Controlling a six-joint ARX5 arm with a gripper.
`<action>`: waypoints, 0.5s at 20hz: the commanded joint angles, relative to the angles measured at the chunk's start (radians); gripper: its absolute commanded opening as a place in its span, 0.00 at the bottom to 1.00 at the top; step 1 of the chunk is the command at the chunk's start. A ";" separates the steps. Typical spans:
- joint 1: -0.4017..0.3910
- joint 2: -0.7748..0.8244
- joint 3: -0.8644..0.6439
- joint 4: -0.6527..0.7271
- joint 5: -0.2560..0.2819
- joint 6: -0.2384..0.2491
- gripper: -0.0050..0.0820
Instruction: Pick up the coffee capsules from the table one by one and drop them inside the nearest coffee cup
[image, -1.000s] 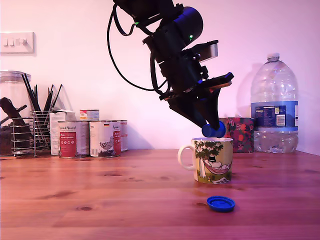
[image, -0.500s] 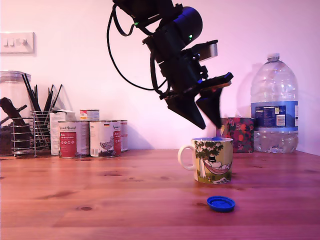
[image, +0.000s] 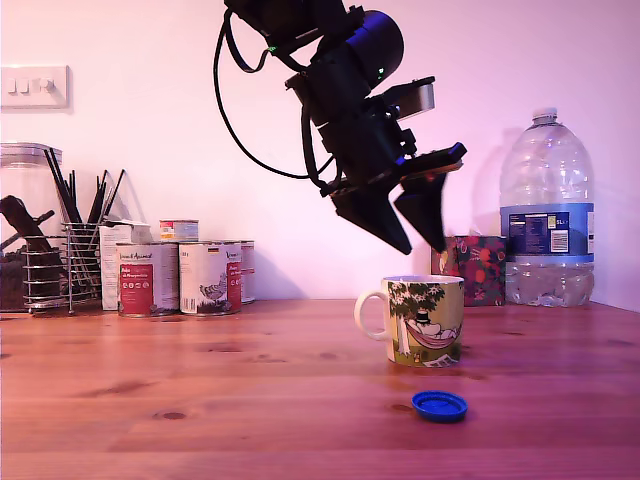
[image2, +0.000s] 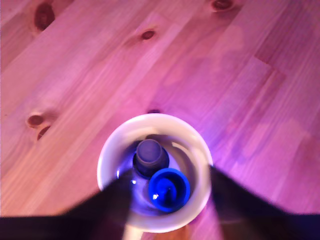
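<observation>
The cream mug (image: 420, 320) with the tree-and-hammock print stands on the reddish wooden table (image: 200, 400), handle toward the exterior view's left. My gripper (image: 422, 247) hangs open just above its rim, nothing between the fingers. In the wrist view I look straight down into the mug (image2: 112, 145): two blue capsules lie inside, one (image2: 169, 188) bright and open side up, the other (image2: 150, 155) darker. The dark fingertips (image2: 240, 200) frame the mug on either side. A flat blue lid (image: 439, 405) lies on the table in front of the mug.
Several printed tin cans (image: 180, 276) and a wire utensil holder (image: 62, 262) stand at the back on the exterior view's left. A large water bottle (image: 548, 215) and a small patterned box (image: 480, 268) stand at the back right. A wall switch (image: 34, 85) is upper left.
A second ago my gripper held a blue capsule just over the mug's rim. The jaws opened, the capsule dropped inside, and the gripper rose slightly.
</observation>
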 joint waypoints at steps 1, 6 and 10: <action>0.008 -0.028 -0.007 0.008 0.002 0.004 0.05; 0.020 -0.123 -0.115 0.115 0.001 0.003 0.03; 0.034 -0.274 -0.352 0.320 -0.003 -0.006 0.03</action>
